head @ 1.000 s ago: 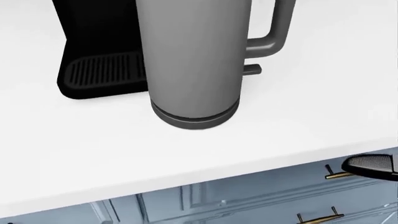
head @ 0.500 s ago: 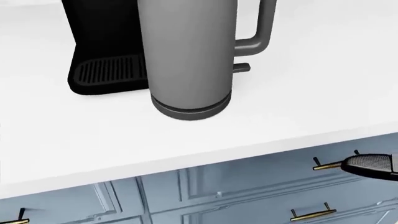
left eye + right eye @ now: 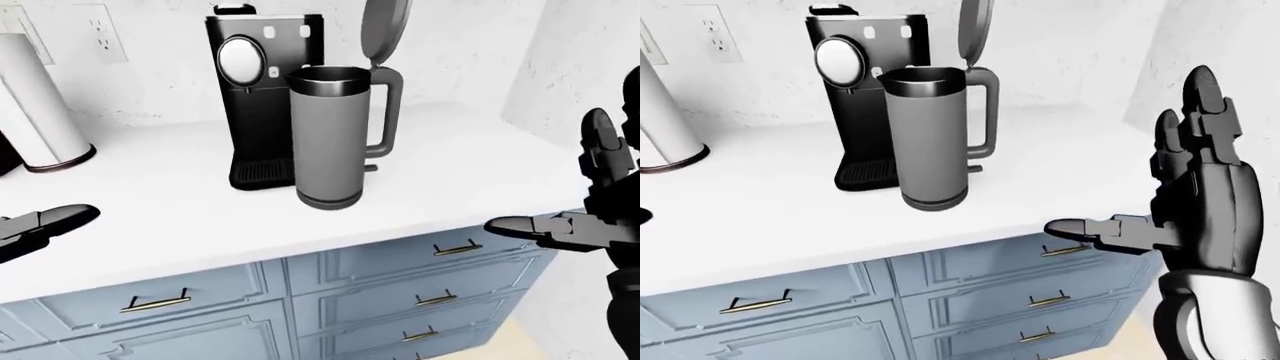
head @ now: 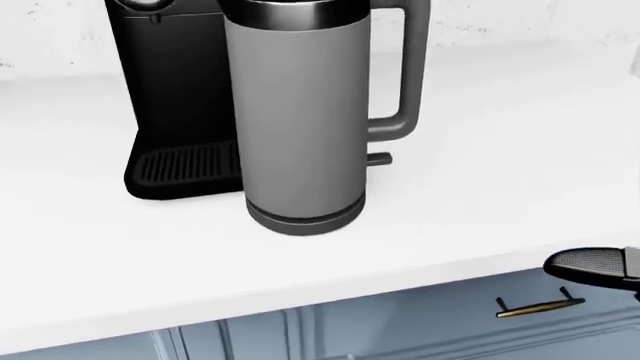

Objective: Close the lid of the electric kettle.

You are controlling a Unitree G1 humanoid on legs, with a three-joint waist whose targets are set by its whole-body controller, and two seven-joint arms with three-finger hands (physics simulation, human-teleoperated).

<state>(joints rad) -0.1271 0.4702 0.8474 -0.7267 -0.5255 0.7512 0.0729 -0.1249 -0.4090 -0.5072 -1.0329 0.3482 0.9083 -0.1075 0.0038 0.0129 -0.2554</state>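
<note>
The grey electric kettle (image 3: 325, 139) stands on the white counter (image 3: 180, 217), its handle to the right. Its round lid (image 3: 385, 30) is swung up on the hinge, nearly upright above the handle, so the dark rim is uncovered. My right hand (image 3: 1140, 165) is open to the right of the kettle, beyond the counter's edge, fingers pointing up and thumb pointing left; it touches nothing. My left hand (image 3: 45, 221) hovers low at the left edge of the left-eye view, fingers stretched out, far from the kettle. The head view shows the kettle body (image 4: 300, 120) close up and one right fingertip (image 4: 590, 266).
A black coffee machine (image 3: 255, 90) stands directly behind and left of the kettle. A paper towel roll (image 3: 35, 112) stands at the far left under a wall outlet (image 3: 105, 34). A side wall (image 3: 590, 52) closes the counter on the right. Blue drawers with brass handles (image 3: 455, 247) lie below.
The head camera has tilted up: kettle and coffee machine slid down the picture and the kettle's rim now shows. The right fingertip stays at the right edge.
</note>
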